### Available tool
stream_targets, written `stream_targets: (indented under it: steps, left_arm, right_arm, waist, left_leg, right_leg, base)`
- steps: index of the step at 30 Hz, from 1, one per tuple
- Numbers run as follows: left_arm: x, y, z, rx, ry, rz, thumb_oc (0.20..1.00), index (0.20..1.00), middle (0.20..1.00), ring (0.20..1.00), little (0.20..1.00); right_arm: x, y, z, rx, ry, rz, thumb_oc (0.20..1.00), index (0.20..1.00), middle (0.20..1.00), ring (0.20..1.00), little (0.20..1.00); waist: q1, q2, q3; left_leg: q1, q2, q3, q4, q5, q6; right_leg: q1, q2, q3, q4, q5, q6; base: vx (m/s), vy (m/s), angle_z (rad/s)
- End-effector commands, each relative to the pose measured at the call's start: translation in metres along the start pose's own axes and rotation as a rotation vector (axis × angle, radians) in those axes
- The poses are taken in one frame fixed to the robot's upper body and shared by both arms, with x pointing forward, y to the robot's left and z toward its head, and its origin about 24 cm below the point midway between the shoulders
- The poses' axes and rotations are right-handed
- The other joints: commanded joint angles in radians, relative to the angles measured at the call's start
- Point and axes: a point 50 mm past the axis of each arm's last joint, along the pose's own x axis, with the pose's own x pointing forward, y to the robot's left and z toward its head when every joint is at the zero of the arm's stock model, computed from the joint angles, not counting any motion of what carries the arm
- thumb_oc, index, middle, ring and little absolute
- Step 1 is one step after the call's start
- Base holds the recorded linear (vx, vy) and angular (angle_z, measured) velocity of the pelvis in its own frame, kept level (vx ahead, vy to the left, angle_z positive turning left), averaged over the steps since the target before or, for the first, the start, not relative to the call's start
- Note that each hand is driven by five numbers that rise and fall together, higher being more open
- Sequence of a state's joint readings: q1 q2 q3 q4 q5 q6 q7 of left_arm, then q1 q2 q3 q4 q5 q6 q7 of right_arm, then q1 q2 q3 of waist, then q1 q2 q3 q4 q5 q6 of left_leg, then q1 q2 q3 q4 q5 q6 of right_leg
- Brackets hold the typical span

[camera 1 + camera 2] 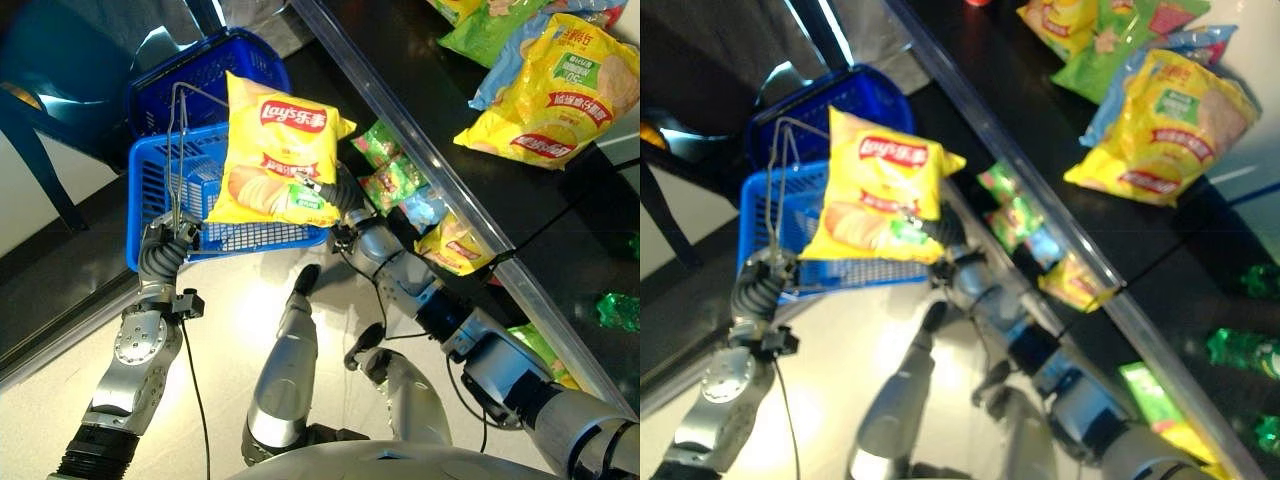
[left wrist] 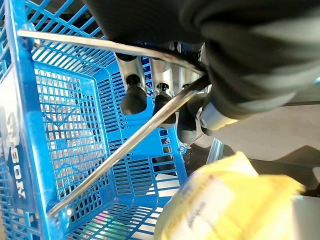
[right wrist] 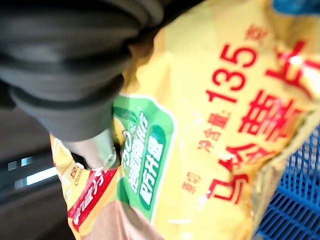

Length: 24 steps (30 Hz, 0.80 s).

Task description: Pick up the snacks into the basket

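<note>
Gripping the basket (image 1: 165,215) handle, left robot hand (image 2: 165,102); right robot hand (image 1: 335,195) clutches chip bag (image 1: 272,150).

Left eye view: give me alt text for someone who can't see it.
The right hand holds a yellow chip bag above a blue basket, whose wire handle the left hand grips. More snack bags lie on the dark shelf.

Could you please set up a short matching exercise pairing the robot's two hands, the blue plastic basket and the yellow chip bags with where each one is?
1. left hand
2. right hand
3. blue plastic mesh basket
4. yellow chip bag on the dark shelf

a. lying among other snack bags
b. curled round the metal wire handle
c. hanging beneath that handle
d. gripping a yellow chip bag over the basket

Pairs: 1-b, 2-d, 3-c, 4-a
</note>
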State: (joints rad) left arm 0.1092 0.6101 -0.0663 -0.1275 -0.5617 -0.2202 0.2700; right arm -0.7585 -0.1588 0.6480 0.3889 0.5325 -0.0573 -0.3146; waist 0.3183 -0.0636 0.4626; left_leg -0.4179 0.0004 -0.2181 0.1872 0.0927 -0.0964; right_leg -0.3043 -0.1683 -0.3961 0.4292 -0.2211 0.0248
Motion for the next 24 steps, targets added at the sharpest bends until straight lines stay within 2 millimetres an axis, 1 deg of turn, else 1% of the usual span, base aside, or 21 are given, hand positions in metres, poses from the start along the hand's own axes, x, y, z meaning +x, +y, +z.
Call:
stream_targets:
  steps: [1,2,3,4,5,6,7,8,11,12,14,17,18,22,24]
  left_arm:
    - [0.002,-0.019,0.074,-0.044,-0.382,-0.119,0.2,0.2,0.2,0.2,0.2]
    - [0.002,-0.02,0.075,-0.044,-0.387,-0.124,0.2,0.2,0.2,0.2,0.2]
    - [0.001,-0.02,0.075,-0.045,-0.389,-0.128,0.2,0.2,0.2,0.2,0.2]
    - [0.001,-0.019,0.076,-0.045,-0.389,-0.128,0.2,0.2,0.2,0.2,0.2]
    - [0.001,-0.02,0.076,-0.046,-0.393,-0.131,0.2,0.2,0.2,0.2,0.2]
    - [0.001,-0.021,0.077,-0.051,-0.398,-0.137,0.2,0.2,0.2,0.2,0.2]
    - [0.001,-0.021,0.078,-0.05,-0.398,-0.137,0.2,0.2,0.2,0.2,0.2]
    - [0.001,-0.021,0.078,-0.055,-0.401,-0.14,0.2,0.2,0.2,0.2,0.2]
    - [0.0,-0.026,0.082,-0.076,-0.425,-0.151,0.2,0.2,0.2,0.2,0.2]
    - [0.0,-0.026,0.082,-0.076,-0.425,-0.151,0.2,0.2,0.2,0.2,0.2]
    - [0.002,-0.031,0.083,-0.081,-0.441,-0.158,0.2,0.2,0.2,0.2,0.2]
    - [0.003,-0.036,0.088,-0.081,-0.476,-0.17,0.2,0.2,0.2,0.2,0.2]
    - [0.004,-0.039,0.089,-0.084,-0.486,-0.171,0.2,0.2,0.2,0.2,0.2]
    - [0.005,-0.043,0.09,-0.092,-0.495,-0.181,0.2,0.2,0.2,0.2,0.2]
    - [0.006,-0.045,0.09,-0.087,-0.5,-0.189,0.2,0.2,0.2,0.2,0.2]
  right_arm:
    - [0.015,0.036,0.035,-0.075,-0.148,0.119,0.2,0.2,0.2,0.2,0.2]
    - [0.017,0.038,0.033,-0.097,-0.135,0.119,0.2,0.2,0.2,0.2,0.2]
    - [0.023,0.042,0.034,-0.177,-0.136,0.128,0.2,0.2,0.2,0.2,0.2]
    - [0.023,0.042,0.034,-0.177,-0.136,0.128,0.2,0.2,0.2,0.2,0.2]
    - [0.026,0.044,0.034,-0.216,-0.134,0.128,0.2,0.2,0.2,0.2,0.2]
    - [0.032,0.043,0.036,-0.305,-0.14,0.097,0.2,0.2,0.2,0.2,0.2]
    - [0.032,0.043,0.036,-0.305,-0.14,0.097,0.2,0.2,0.2,0.2,0.2]
    - [0.035,0.044,0.039,-0.35,-0.153,0.09,0.2,0.2,0.2,0.2,0.2]
    - [0.043,0.036,0.048,-0.505,-0.204,-0.041,0.2,0.2,0.2,0.2,0.2]
    - [0.043,0.036,0.048,-0.505,-0.204,-0.041,0.2,0.2,0.2,0.2,0.2]
    - [0.045,0.03,0.053,-0.554,-0.237,-0.118,0.2,0.2,0.2,0.2,0.2]
    - [0.045,0.025,0.051,-0.606,-0.238,-0.159,0.2,0.2,0.2,0.2,0.2]
    - [0.046,0.02,0.052,-0.651,-0.243,-0.195,0.2,0.2,0.2,0.2,0.2]
    - [0.047,0.019,0.048,-0.712,-0.221,-0.194,0.2,0.2,0.2,0.2,0.2]
    - [0.05,0.022,0.044,-0.74,-0.191,-0.172,0.2,0.2,0.2,0.2,0.2]
  waist:
    - [0.003,-0.037,-0.031]
    - [0.005,-0.039,-0.031]
    - [0.009,-0.041,-0.031]
    - [0.009,-0.042,-0.031]
    - [0.01,-0.042,-0.03]
    - [0.014,-0.042,-0.03]
    - [0.013,-0.042,-0.03]
    - [0.015,-0.041,-0.029]
    - [0.023,-0.034,-0.026]
    - [0.023,-0.034,-0.026]
    - [0.026,-0.027,-0.025]
    - [0.032,-0.016,-0.023]
    - [0.035,-0.008,-0.021]
    - [0.043,0.0,-0.017]
    - [0.05,0.003,-0.015]
  left_leg:
    - [0.0,-0.041,0.029,0.014,-0.024,0.07]
    - [0.001,-0.041,0.028,0.013,-0.025,0.07]
    - [0.0,-0.04,0.027,0.012,-0.025,0.07]
    - [0.0,-0.04,0.027,0.012,-0.025,0.07]
    - [0.0,-0.04,0.025,0.012,-0.025,0.07]
    - [-0.001,-0.042,0.023,0.011,-0.025,0.071]
    - [-0.002,-0.042,0.023,0.011,-0.025,0.071]
    - [-0.001,-0.043,0.02,0.01,-0.025,0.071]
    - [-0.007,-0.05,0.013,0.011,-0.026,0.074]
    - [-0.007,-0.05,0.013,0.011,-0.026,0.074]
    - [-0.013,-0.055,0.005,0.012,-0.026,0.077]
    - [-0.019,-0.062,-0.004,0.015,-0.027,0.079]
    - [-0.027,-0.068,-0.009,0.02,-0.027,0.081]
    - [-0.031,-0.071,-0.013,0.02,-0.027,0.082]
    - [-0.034,-0.073,-0.018,0.018,-0.026,0.082]
  right_leg:
    - [0.018,-0.002,0.026,-0.12,0.178,0.05]
    - [0.018,-0.002,0.026,-0.12,0.178,0.05]
    - [0.018,-0.001,0.025,-0.121,0.18,0.051]
    - [0.018,-0.001,0.025,-0.121,0.18,0.051]
    - [0.018,-0.001,0.024,-0.121,0.18,0.051]
    - [0.017,0.0,0.022,-0.121,0.181,0.052]
    - [0.017,0.0,0.022,-0.121,0.181,0.052]
    - [0.018,0.0,0.022,-0.122,0.181,0.052]
    - [0.018,-0.001,0.017,-0.123,0.181,0.054]
    - [0.018,-0.001,0.016,-0.123,0.181,0.054]
    - [0.017,-0.003,0.009,-0.121,0.18,0.056]
    - [0.018,-0.007,0.0,-0.12,0.178,0.058]
    - [0.014,-0.01,-0.004,-0.116,0.177,0.06]
    - [0.013,-0.012,-0.008,-0.116,0.177,0.062]
    - [0.014,-0.013,-0.01,-0.119,0.177,0.063]
  base:
    - [0.0,0.0,0.0]
    - [0.0,0.0,0.0]
    - [0.0,0.0,0.0]
    - [0.0,0.0,0.0]
    - [0.0,0.0,0.0]
    - [0.0,0.0,0.0]
    - [0.0,0.0,0.0]
    - [0.0,0.0,0.0]
    - [0.0,0.0,0.0]
    - [0.02,-0.002,0.04]
    - [0.02,-0.006,0.09]
    - [0.02,0.006,0.19]
    - [0.02,0.012,0.1]
    - [0.01,0.015,0.06]
    - [0.02,0.01,0.08]
